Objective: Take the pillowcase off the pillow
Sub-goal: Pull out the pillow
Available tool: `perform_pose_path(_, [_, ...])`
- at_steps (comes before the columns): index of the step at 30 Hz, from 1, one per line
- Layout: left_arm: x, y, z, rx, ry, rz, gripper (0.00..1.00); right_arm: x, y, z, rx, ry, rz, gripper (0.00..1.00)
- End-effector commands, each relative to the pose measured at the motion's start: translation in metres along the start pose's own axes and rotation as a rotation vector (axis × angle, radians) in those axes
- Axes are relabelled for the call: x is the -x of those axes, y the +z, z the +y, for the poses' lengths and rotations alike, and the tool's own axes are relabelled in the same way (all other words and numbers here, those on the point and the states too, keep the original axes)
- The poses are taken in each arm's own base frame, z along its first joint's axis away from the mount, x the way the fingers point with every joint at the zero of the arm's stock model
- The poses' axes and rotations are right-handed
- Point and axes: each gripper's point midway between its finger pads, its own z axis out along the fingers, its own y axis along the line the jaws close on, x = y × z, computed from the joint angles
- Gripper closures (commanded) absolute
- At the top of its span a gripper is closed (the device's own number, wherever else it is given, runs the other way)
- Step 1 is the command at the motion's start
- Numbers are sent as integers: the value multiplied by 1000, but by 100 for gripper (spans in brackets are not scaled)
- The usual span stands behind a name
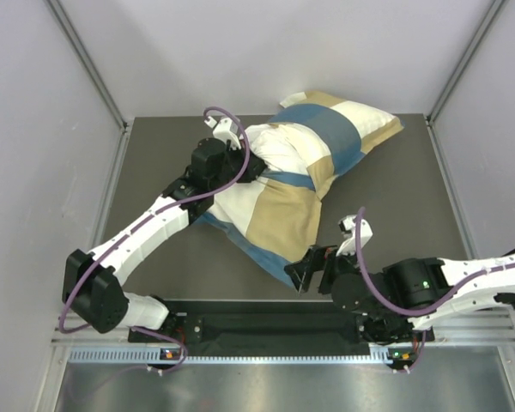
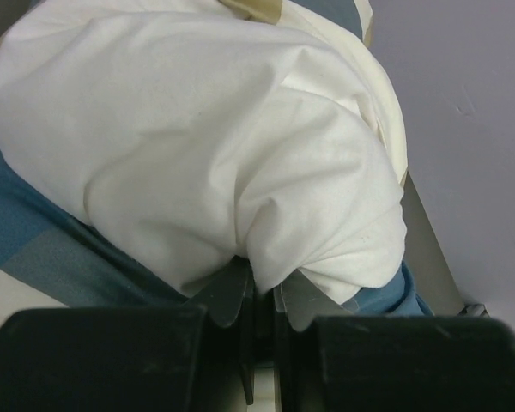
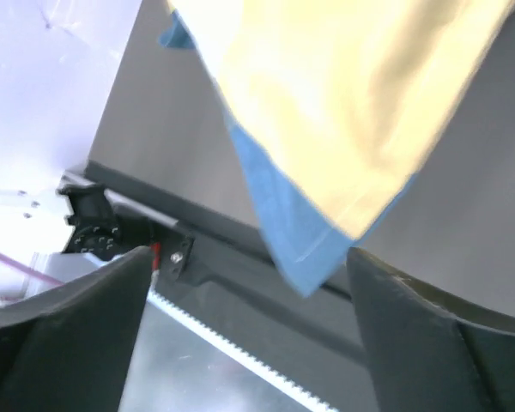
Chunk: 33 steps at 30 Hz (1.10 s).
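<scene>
The checked pillowcase [image 1: 283, 215] lies across the middle of the dark table [image 1: 395, 197], still round the far end of the pillow. The white pillow [image 1: 275, 142] bulges out of it at the left. My left gripper [image 1: 251, 163] is shut on a fold of the white pillow [image 2: 197, 137], pinched between its fingertips [image 2: 263, 287]. Blue pillowcase cloth [image 2: 34, 232] lies under the bulge. My right gripper [image 1: 302, 273] stands open at the pillowcase's near corner. In the right wrist view that blue-edged corner [image 3: 300, 257] hangs loose in my right gripper [image 3: 249, 292], next to its right finger [image 3: 429, 335].
A black rail [image 1: 266, 324] and a toothed metal strip [image 1: 266, 354] run along the near edge by the arm bases. Pale walls and metal posts [image 1: 86, 60] close in the table on three sides. The left arm's purple cable [image 1: 227, 116] loops over the pillow.
</scene>
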Motion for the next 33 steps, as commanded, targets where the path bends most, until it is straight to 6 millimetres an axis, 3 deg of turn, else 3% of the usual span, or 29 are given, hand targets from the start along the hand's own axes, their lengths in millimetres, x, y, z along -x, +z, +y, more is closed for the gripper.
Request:
perform_pose_path(1, [69, -16, -38, -127, 17, -247, 100, 11, -6, -28, -76, -64, -46, 0])
perform_pose_path(6, [72, -23, -46, -157, 22, -242, 100, 6, -3, -70, -200, -57, -90, 0])
perform_pose_path(11, [67, -28, -49, -176, 14, -231, 100, 27, 1, -82, -193, -27, -213, 0])
perform_pose_path(12, [66, -29, -50, -182, 14, -229, 100, 37, 0, -74, -151, 42, -242, 0])
perform_pose_path(13, [66, -29, -50, -183, 12, -228, 100, 38, 6, -80, -160, -9, -248, 0])
perform_pose_path(16, [63, -30, -54, -203, 4, -217, 100, 47, 23, -70, -97, -2, -248, 0])
perform_pose_path(19, [60, -29, -55, -208, 2, -212, 100, 41, 50, -74, -112, -41, -190, 0])
perform_pose_path(20, [59, -28, -54, -204, 6, -209, 100, 44, 57, -65, -81, -30, -197, 0])
perform_pose_path(25, [59, -28, -56, -207, 10, -202, 100, 35, 87, -61, -44, -58, -142, 0])
perform_pose_path(33, [55, -24, -59, -225, 2, -186, 100, 36, 110, -37, 117, -46, -193, 2])
